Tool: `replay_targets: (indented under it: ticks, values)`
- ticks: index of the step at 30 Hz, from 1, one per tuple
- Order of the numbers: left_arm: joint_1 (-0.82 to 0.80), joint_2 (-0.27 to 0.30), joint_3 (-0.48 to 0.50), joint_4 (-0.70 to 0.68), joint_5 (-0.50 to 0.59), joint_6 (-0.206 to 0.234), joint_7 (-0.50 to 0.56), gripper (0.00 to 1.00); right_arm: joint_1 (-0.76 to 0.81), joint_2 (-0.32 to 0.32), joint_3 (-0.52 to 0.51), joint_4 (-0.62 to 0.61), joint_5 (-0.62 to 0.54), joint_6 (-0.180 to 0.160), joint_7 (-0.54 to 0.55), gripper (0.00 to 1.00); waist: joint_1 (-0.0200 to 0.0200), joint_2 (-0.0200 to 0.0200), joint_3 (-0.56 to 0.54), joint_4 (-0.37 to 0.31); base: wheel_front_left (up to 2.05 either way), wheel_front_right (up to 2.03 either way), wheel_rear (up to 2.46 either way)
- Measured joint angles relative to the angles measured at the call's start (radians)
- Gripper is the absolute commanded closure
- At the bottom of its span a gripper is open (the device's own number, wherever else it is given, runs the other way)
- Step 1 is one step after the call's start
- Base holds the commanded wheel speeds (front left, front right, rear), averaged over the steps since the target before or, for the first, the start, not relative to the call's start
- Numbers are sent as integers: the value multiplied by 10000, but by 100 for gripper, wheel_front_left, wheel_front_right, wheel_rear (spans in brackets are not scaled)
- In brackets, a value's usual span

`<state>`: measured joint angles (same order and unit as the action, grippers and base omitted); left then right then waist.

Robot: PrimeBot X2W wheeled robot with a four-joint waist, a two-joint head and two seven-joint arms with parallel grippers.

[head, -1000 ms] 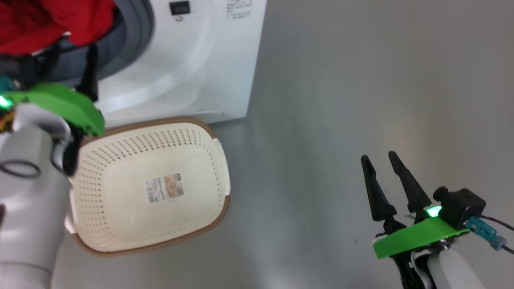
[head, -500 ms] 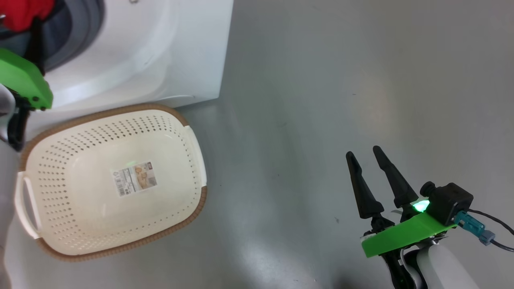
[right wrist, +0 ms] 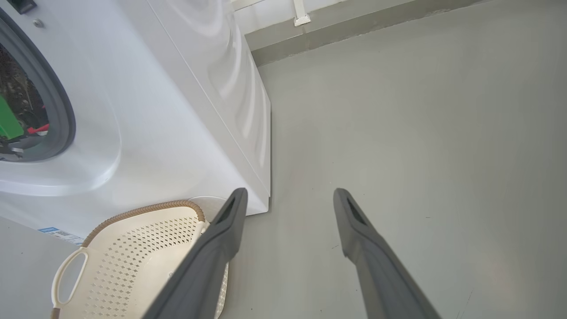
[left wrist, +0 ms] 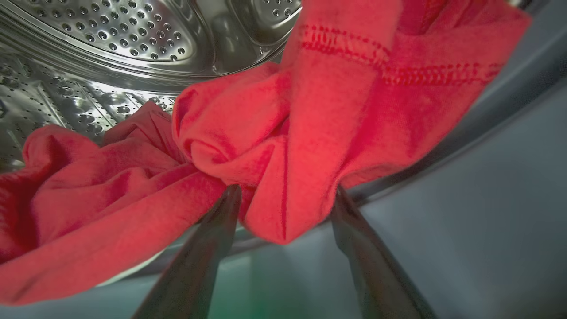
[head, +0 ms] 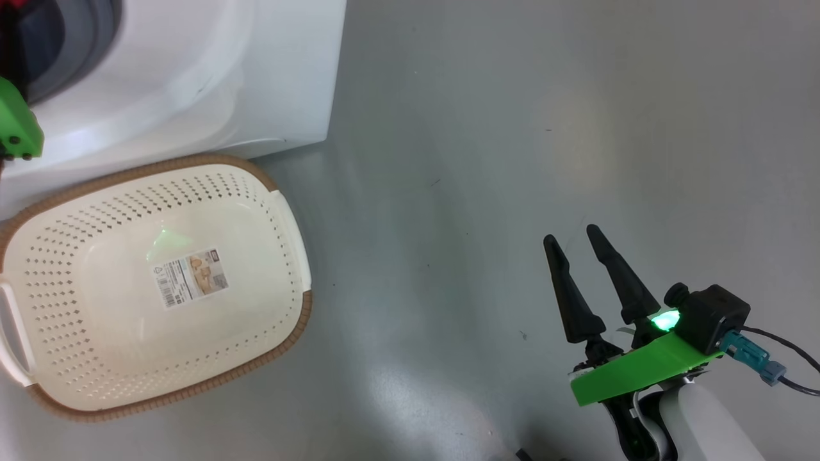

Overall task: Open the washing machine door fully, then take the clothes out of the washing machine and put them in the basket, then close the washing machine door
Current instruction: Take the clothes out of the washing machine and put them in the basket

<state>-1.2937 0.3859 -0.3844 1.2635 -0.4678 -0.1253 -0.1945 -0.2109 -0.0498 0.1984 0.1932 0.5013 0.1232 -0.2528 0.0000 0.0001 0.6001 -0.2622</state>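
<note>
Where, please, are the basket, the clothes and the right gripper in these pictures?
the basket (head: 275, 275): head view, its perforated right wall.
the clothes (left wrist: 310, 133): left wrist view, the bunched red fold.
the right gripper (head: 571, 233): head view, midway between its fingertips.

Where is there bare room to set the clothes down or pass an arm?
The basket is bare inside apart from its paper label. Open grey floor runs from the basket and washing machine across to the right gripper. Crowded: the drum mouth, where the clothes bunch around the left gripper.
</note>
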Motion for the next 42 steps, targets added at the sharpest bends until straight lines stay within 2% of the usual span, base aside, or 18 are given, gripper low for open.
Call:
replay_targets:
  ticks: [1, 3, 4, 5, 6, 16, 18, 24, 29, 30, 35, 39, 42]
  values:
    - [-28, 0, -13, 17, -6, 0, -23, 5, -1, 0, 13, 0, 0, 0, 0, 0, 0, 0, 13, -4, 0, 0, 0]
    - [-34, -2, -75, 40, -42, 0, -100, 50, -15, 2, 23, 0, 2, 0, 0, 0, 0, 0, 14, -4, 0, 0, 0]
    - [-33, -8, -102, 46, -79, 0, -115, 68, -16, 2, 25, -2, 2, 0, 0, 0, 0, 0, 7, -5, 0, 0, 0]
    - [-33, -12, -117, 48, -115, 0, -176, 93, -16, 2, 29, 0, 2, 0, 0, 0, 0, 0, -4, -6, 0, 0, 0]
    - [-33, -15, -130, 44, -201, 0, -199, 100, -18, 2, 33, 0, 2, 0, 0, 0, 0, 0, -20, -7, 0, 0, 0]
    - [155, -140, -226, -291, -805, 0, -531, 100, -23, 4, -27, 52, -13, 0, 0, 0, 0, 0, -319, 83, 0, 0, 0]
    - [443, -207, 115, -673, -1189, 0, -550, 100, -20, 4, -48, 105, -13, 0, 0, 0, 0, 0, -452, 122, 0, 0, 0]
    - [2231, -316, 1572, -2972, -1080, 15, -556, 100, 3, 4, -105, 192, -13, 0, -4, 0, 0, 0, -968, 266, 0, 0, 0]
    - [4084, -1035, 2765, -4671, -251, 15, -568, 100, 171, 4, -213, 244, -109, 0, -25, 0, 0, 0, -1432, 461, 0, 0, 0]
    - [4681, -1298, 3237, -5275, 209, 15, -568, 100, 320, 4, -259, 282, -119, 0, -25, 0, 0, 0, -1608, 558, 0, 0, 0]
    - [6030, -2019, 4410, -6610, 978, 15, -568, 100, 627, 4, -384, 343, -134, 0, -25, 0, 0, 0, -2036, 825, 0, 0, 0]
    - [6960, -2642, 4692, -7574, 1570, 13, -570, 100, 857, -12, -548, 378, -132, 0, -25, 0, 0, 0, -2329, 1083, 0, 0, 0]
    - [7365, -2888, 4702, -8077, 1668, 13, -570, 100, 906, -42, -610, 407, -132, 0, -25, 0, 0, 0, -2455, 1212, 0, 0, 0]
